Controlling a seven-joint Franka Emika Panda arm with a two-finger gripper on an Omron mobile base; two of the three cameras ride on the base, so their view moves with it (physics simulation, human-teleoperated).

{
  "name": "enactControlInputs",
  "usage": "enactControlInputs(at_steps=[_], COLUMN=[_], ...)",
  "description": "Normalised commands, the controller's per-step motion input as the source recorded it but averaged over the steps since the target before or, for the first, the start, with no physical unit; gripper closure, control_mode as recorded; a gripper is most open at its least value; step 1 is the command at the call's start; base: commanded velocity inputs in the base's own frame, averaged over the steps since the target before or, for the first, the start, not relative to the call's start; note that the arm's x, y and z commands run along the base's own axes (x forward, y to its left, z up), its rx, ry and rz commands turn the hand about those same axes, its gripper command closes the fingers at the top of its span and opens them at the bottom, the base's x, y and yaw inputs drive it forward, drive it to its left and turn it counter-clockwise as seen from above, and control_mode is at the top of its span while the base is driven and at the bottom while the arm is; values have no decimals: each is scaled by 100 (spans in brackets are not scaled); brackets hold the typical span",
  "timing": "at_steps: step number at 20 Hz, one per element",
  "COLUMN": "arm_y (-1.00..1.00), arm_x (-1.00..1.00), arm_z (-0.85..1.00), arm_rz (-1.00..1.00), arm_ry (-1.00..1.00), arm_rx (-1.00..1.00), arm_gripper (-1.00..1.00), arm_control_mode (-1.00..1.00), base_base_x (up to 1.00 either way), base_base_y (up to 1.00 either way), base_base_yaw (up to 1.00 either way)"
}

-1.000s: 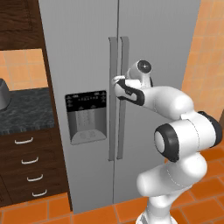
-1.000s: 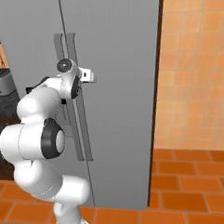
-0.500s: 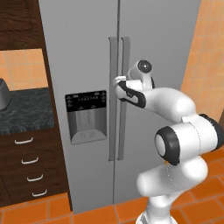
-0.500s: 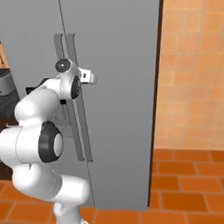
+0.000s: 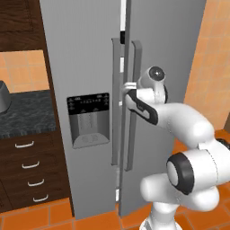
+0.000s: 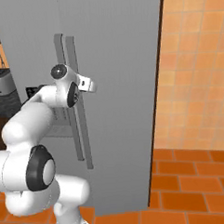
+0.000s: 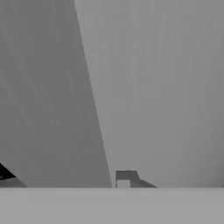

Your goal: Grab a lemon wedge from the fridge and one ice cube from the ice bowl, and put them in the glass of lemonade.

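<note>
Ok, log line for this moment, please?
stage: opening fridge | end effector: at right door handle | right door: cracked open | lemon wedge: not yet reached

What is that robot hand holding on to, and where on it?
The gripper is at the right door's long handle on the fridge, about midway up; whether it actually clamps it cannot be told.

Orange tiled floor (image 6: 192, 184) running along bottom of both base views, lower right in right base view. Fridge (image 5: 85, 67) standing directly on floor, filling centre of left base view. Dark wooden drawer cabinet (image 5: 27, 170) sitting on floor at lower left of left base view, carrying dark speckled worktop (image 5: 27, 112) at middle left. Grey rounded object (image 5: 3, 96) resting on worktop at far left edge, cropped, identity unclear. Silver toaster (image 6: 1, 84) standing at left edge of right base view.
</note>
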Motion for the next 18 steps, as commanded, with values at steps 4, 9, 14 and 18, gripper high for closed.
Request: enactControlInputs(at_steps=[4, 9, 14, 18], arm_y=[-77, -76, -87, -91], arm_x=[-74, -75, -57, -44], arm_z=[24, 2, 3, 9], arm_rz=[-8, -7, -6, -8], arm_ry=[7, 1, 0, 0], arm_rx=[13, 12, 7, 5], arm_gripper=[100, 100, 100, 100], arm_control_mode=[-100, -100, -100, -100], base_base_x=[0, 0, 0, 0], base_base_y=[0, 0, 0, 0], base_base_yaw=[0, 0, 0, 0])
